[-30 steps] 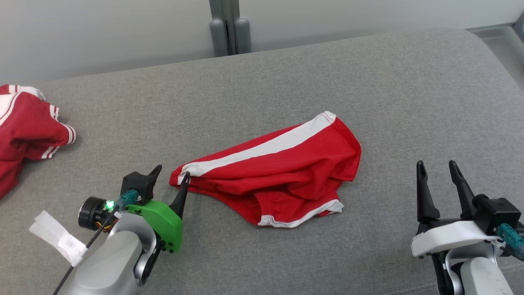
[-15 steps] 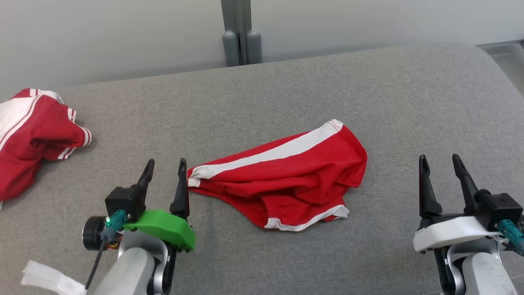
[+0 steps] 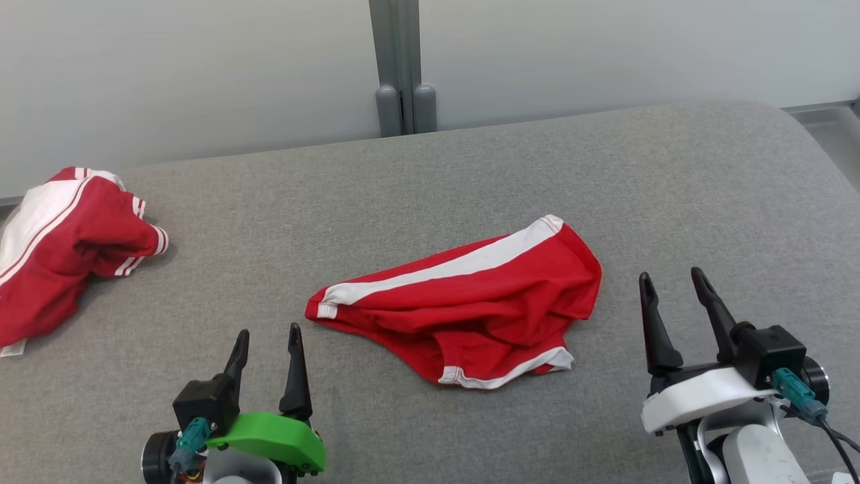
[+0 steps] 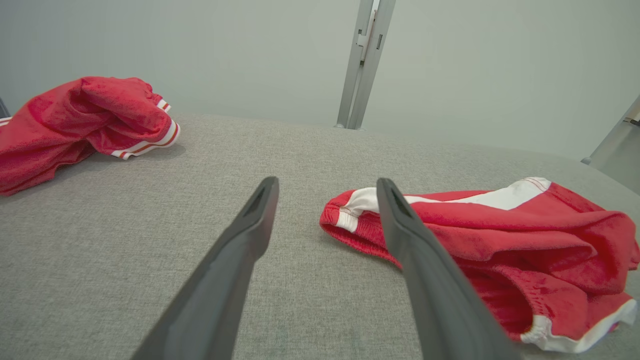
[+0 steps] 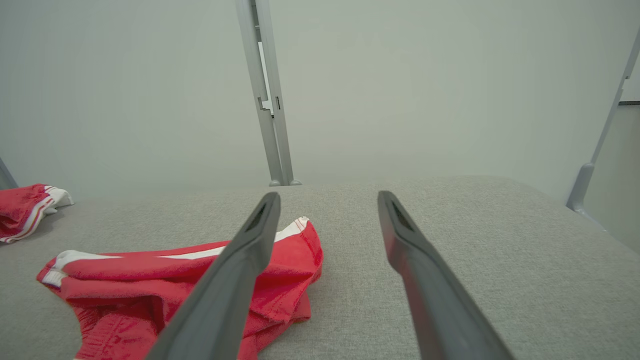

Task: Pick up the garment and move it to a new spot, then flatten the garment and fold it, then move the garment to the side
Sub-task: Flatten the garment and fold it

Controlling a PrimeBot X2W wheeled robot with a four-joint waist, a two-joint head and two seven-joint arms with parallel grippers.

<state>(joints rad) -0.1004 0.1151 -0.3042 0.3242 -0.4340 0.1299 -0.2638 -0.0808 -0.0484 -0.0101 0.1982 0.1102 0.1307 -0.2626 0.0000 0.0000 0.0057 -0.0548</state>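
The crumpled red shorts with a white stripe (image 3: pixel 470 296) lay on the grey fabric surface (image 3: pixel 470 168), just ahead-right of the left tool (image 3: pixel 269 331) and left of the right tool (image 3: pixel 671 273), touching neither. Both tools gaped wide, empty. Bunched folds hid the shorts' lower layers, and in each wrist view a finger covered part of them.

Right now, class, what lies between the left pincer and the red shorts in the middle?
Nothing: in the head view, a bare strip of grey surface separates the open left pincer from the red shorts, and they do not touch.
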